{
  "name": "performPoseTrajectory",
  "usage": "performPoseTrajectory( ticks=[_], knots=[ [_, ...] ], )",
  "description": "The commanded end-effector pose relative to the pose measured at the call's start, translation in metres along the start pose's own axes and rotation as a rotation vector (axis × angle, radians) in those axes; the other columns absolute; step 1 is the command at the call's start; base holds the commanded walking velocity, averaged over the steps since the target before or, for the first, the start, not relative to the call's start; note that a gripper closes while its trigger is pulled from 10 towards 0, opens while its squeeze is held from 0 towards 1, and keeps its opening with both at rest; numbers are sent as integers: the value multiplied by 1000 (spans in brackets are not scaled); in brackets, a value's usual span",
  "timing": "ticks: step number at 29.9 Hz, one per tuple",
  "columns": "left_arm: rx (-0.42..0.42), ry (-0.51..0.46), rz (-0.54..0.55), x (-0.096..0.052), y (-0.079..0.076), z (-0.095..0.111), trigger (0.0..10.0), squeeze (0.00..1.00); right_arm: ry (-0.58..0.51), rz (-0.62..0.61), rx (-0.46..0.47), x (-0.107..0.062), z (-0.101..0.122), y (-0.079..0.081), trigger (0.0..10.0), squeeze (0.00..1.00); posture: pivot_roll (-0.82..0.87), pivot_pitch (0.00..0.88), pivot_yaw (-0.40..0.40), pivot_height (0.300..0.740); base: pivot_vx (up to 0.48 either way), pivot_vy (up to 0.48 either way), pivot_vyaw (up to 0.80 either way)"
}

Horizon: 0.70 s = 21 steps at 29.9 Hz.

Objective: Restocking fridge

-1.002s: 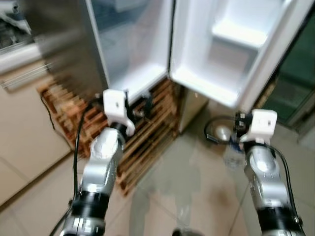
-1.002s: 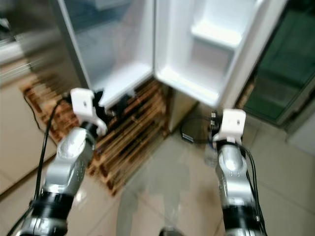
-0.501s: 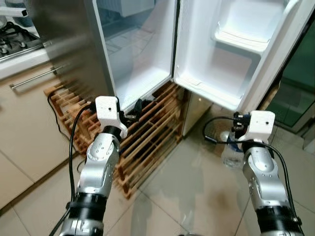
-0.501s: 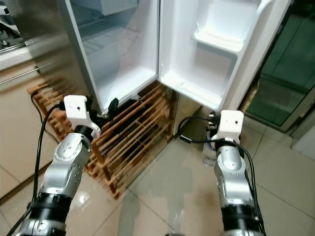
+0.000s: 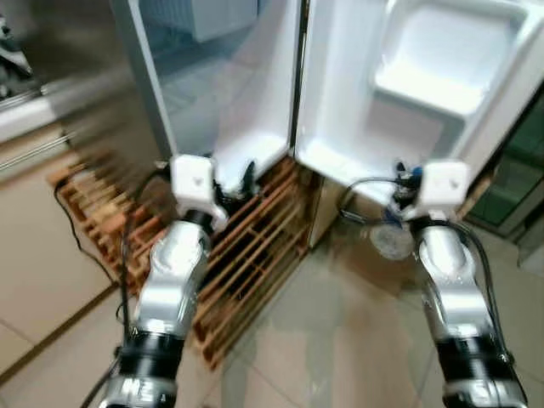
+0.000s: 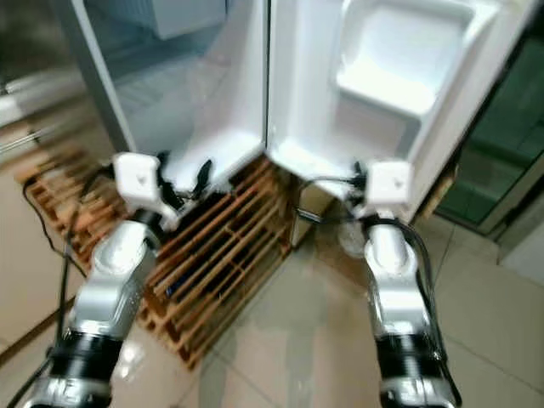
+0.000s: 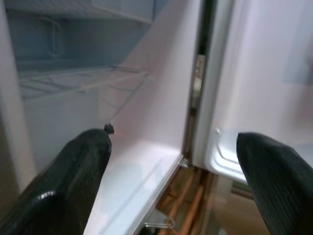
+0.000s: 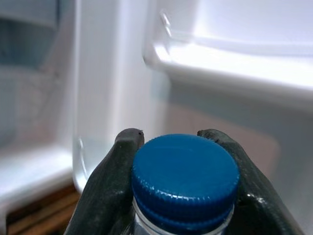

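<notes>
Gripping a water bottle (image 8: 183, 188) by the neck under its blue cap (image 8: 185, 169), the right gripper (image 8: 180, 161) hangs it at two o'clock below the open fridge door (image 5: 425, 76). It looks light, smooth, prone to swing. Left gripper (image 7: 171, 171) spread, empty.

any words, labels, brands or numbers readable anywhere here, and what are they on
None can be read.
The blue cap of the bottle held in the right gripper is plain, with ribbing and no print.
The open fridge door and fridge interior show no labels.
The head views are blurred.
</notes>
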State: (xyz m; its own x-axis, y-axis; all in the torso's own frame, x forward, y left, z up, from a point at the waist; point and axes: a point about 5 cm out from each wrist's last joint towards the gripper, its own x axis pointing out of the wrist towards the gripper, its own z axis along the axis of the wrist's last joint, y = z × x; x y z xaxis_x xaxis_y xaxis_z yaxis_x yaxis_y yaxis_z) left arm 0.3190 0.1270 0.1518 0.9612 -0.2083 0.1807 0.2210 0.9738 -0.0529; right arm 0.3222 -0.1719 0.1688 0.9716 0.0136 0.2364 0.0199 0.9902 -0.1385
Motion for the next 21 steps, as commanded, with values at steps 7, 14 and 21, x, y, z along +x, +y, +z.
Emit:
performPoseTrajectory(
  ticks=[7,14,21],
  knots=[
    [-36,-26,-28,2,-11,3,10000,0,-55,100,34,3,22,13,10000,0,-84,0,-13,740,0,0,0],
    [-42,-32,-69,3,-18,5,10000,0,-55,122,31,5,25,15,10000,0,-83,0,-4,740,0,0,0],
    [-38,-34,-94,3,-20,6,10000,0,-106,213,-75,14,38,24,10000,0,-80,0,11,740,0,0,0]
  ],
)
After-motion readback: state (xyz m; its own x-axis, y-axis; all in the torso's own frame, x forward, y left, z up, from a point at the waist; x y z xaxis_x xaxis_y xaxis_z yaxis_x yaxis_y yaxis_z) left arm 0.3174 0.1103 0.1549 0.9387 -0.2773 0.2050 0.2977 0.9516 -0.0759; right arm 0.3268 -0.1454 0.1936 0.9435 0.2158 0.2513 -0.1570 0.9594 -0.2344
